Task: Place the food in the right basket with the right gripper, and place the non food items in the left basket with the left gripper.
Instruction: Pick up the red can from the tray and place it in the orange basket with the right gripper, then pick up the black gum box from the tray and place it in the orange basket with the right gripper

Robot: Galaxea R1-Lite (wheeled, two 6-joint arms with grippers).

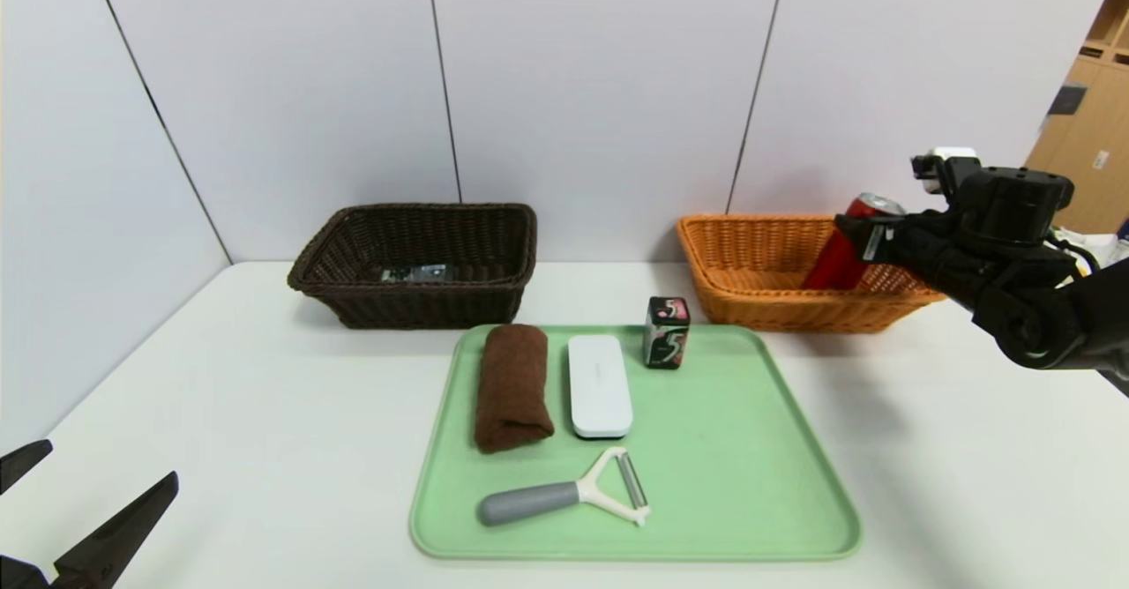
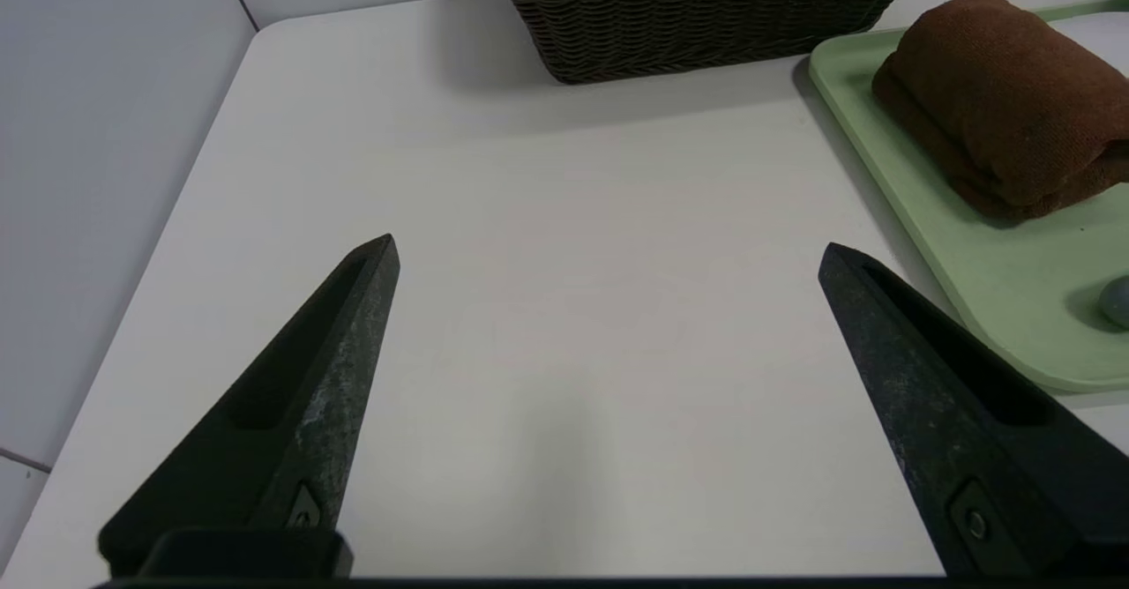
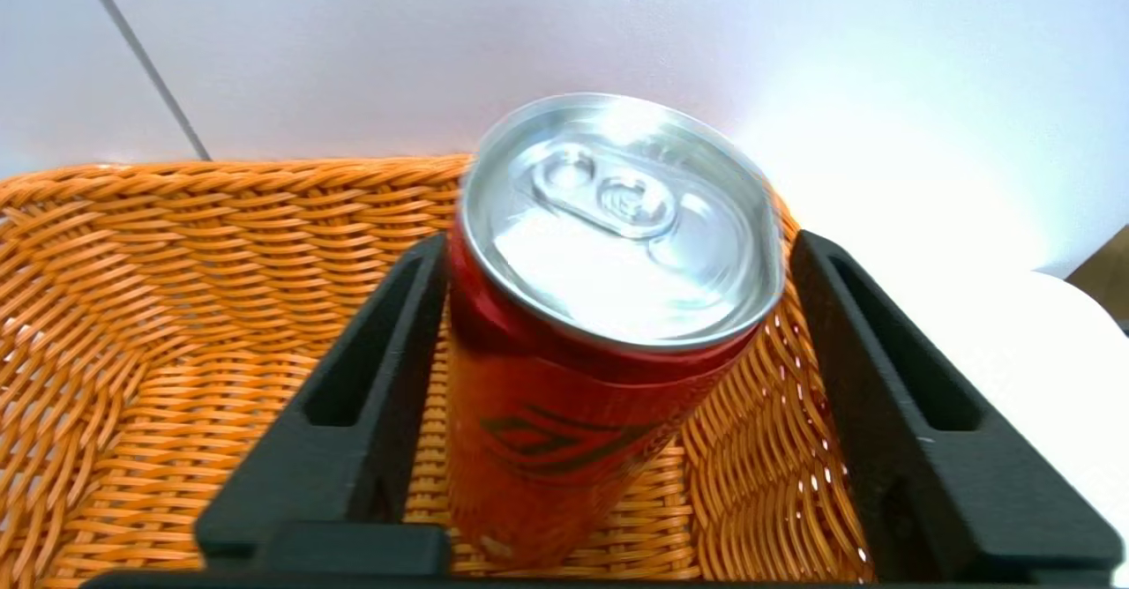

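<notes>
The right gripper (image 3: 609, 298) hangs over the right end of the orange right basket (image 1: 750, 263), which stands at the back right of the white counter (image 1: 265, 395) against the wall. Its fingers (image 3: 353, 421) are spread apart with the red drink can (image 3: 582, 369) between them: in the right wrist view one finger lies close against the can's side while the other stands clear of it with a visible gap, so the can is not clamped. The can leans tilted inside the basket, its silver top above the rim and its base down on the woven floor. The small black box marked 5 (image 1: 666, 331) stands upright at the back edge of the green tray (image 1: 750, 483), just in front of the orange basket's near left corner. On the tray lie the brown rolled towel (image 1: 512, 386) and, just beside it, the flat white case (image 1: 600, 386), side by side and apart from each other; the grey-handled peeler (image 1: 564, 496) lies nearer the front edge. The dark brown left basket (image 1: 414, 263) stands at the back, left of the tray, with something small and dark lying in its bottom that cannot be made out. The left gripper (image 2: 609, 254) hovers low over bare counter at the front left, its fingers (image 2: 326, 377) wide open and holding nothing, the towel and tray edge off to its side.
</notes>
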